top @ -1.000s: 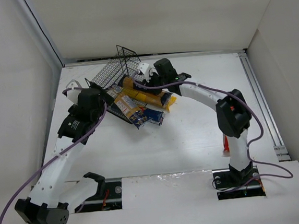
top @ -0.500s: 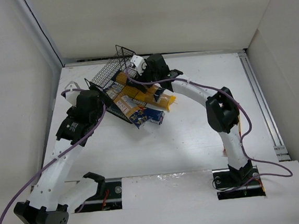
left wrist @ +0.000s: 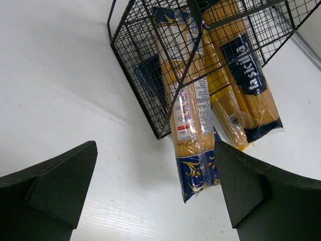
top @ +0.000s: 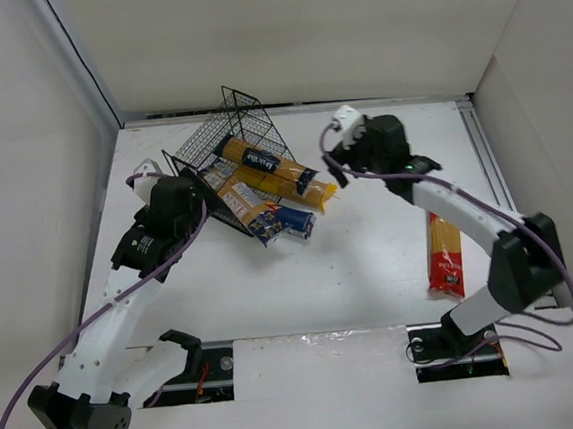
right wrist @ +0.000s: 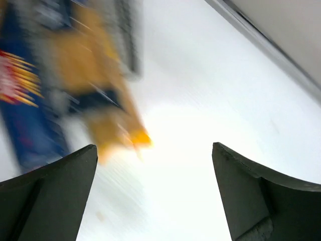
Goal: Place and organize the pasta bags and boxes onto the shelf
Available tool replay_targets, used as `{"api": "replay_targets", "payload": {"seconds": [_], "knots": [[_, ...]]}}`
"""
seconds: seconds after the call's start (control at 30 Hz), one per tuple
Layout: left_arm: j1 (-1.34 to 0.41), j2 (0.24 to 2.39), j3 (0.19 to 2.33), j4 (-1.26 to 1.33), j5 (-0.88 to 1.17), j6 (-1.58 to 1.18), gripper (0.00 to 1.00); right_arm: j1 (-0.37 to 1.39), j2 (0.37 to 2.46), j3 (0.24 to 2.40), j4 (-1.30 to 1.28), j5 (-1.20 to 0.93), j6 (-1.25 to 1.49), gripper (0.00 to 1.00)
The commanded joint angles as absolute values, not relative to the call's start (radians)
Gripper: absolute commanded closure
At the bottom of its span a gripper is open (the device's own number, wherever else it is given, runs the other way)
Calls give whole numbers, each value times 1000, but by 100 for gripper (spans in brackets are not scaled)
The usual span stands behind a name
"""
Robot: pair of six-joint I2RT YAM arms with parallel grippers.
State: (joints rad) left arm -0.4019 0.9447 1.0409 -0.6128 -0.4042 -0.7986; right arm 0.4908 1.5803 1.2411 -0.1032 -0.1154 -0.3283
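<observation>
Shows left gripper (left wrist: 154, 150) close to the left of the tilted wire shelf (top: 230, 139), facing it, jaws wide, holding nothing. Right gripper (right wrist: 154, 150) hanging right of the shelf, arm outstretched, jaws wide and empty. Open table (top: 371, 257) right of the shelf. Orange pack (top: 267, 166) half inside, pointing out rightward and nearer. Blue bags (top: 292, 221) alongside. Red bag (top: 443, 251) well right, lengthwise near-to-far.

A dark label (left wrist: 245, 63) on the orange pack (left wrist: 261, 103) is showing "lasicilia" in white; small print on the clear pack (left wrist: 188, 115) is proving too fine to read.
</observation>
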Motion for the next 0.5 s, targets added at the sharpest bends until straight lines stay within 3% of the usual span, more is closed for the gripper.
{"api": "replay_targets", "payload": {"seconds": [0.0, 0.13, 0.47], "knots": [[-396, 933, 1029, -569, -380, -767, 0, 329, 1397, 1057, -195, -8, -227, 0], [-396, 952, 1042, -580, -370, -767, 0, 140, 1269, 895, -424, 54, -177, 0], [-416, 994, 1051, -580, -331, -739, 0, -147, 1083, 713, -571, 115, -195, 0]]}}
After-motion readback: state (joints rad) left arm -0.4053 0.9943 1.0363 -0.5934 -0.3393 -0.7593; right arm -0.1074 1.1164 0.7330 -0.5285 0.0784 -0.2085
